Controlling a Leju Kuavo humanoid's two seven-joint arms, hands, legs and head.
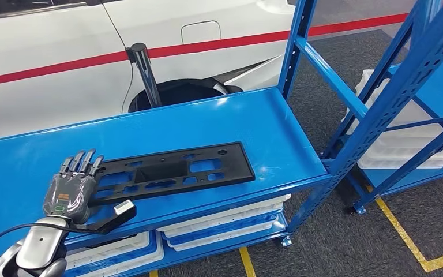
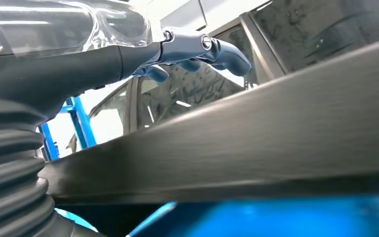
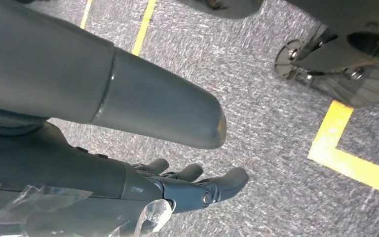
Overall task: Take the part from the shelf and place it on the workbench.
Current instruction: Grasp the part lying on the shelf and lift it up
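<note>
The part [image 1: 173, 172], a long flat black plastic panel with cut-outs, lies on the blue shelf [image 1: 277, 124] towards its front edge, its left end under the left hand [image 1: 72, 189]; it appears stiff, light and smooth, so a grasp at one end would likely let it lever and slip, and a hold nearer mid-length along the front edge seems sounder. The left hand rests fingers extended over that end, not yet closed on the part. The right hand [image 3: 177, 185] hangs above the grey carpet [image 3: 276, 123], holding nothing, fingers loosely apart.
</note>
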